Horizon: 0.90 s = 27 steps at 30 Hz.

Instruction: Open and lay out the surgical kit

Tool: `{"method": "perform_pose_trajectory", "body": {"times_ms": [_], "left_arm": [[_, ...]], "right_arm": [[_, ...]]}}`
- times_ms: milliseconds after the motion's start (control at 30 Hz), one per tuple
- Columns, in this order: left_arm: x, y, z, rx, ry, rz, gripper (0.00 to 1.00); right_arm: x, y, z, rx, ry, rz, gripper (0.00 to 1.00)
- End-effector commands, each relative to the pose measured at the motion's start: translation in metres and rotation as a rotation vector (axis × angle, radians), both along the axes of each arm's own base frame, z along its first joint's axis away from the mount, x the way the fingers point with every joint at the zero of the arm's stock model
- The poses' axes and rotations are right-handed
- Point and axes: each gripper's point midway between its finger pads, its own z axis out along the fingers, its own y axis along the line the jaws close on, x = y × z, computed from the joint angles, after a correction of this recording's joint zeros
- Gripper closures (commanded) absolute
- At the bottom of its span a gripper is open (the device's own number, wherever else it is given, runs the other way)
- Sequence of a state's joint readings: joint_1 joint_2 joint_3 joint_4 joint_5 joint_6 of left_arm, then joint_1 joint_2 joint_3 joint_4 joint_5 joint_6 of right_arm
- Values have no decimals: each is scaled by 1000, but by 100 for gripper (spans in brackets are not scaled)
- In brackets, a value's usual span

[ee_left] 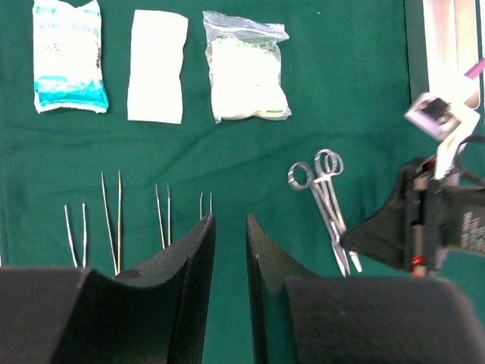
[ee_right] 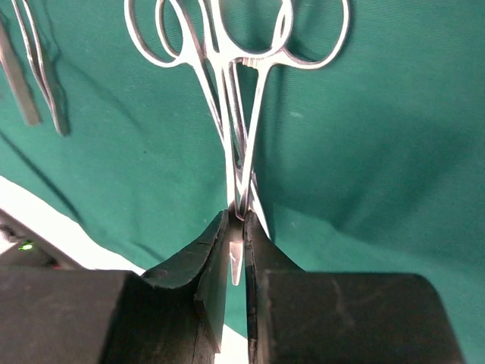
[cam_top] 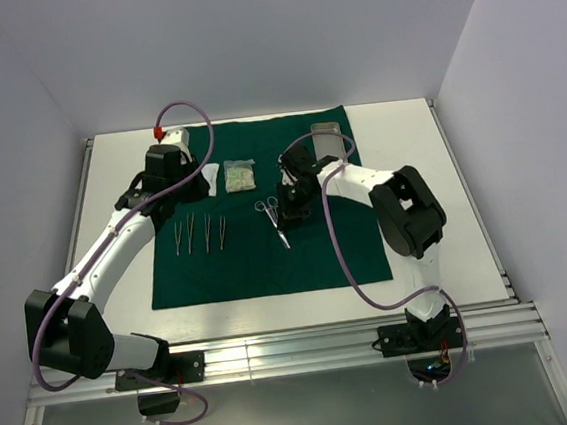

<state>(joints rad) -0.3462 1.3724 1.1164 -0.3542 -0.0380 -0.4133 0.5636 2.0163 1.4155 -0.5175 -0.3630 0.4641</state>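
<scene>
Top view looks down; both close wrist views share the clamps (ee_left: 327, 205).

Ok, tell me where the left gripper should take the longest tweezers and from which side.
Probably from straight above, jaws across both prongs near the joined end of the longest tweezers. They lie flat on the green cloth, prongs narrowing toward the left gripper, with gaps to neighbouring tweezers either side.
</scene>
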Motion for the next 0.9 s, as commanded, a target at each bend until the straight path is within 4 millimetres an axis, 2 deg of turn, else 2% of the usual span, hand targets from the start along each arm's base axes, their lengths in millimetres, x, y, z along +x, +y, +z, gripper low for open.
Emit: {"method": "perform_pose_trajectory", "body": {"times_ms": [0,300,533,600,733,800,867], "left_arm": [[1,-3,5,-23,-8,-6,72],[2,-11,-2,-25,4,-62,74],[-15,-51,-8,-112,13,-360,77],[-26,-68,-6,-183,24,-484,76],[-39,-87,-4,-293,23,-637,72],[-41,-93,-9,-334,36,-670,72],[-40,-96,-23,-346,68,-677,71]], "right_arm": [[15,4,45,141,-67,-25,93],[21,2,78,296,-89,-46,98],[13,2,91,337,-108,-24,100],[12,2,94,347,-113,-23,100],[5,1,98,359,-108,-18,100],[2,-1,102,366,-111,-14,100],[-2,-2,103,370,-107,-14,100]]}}
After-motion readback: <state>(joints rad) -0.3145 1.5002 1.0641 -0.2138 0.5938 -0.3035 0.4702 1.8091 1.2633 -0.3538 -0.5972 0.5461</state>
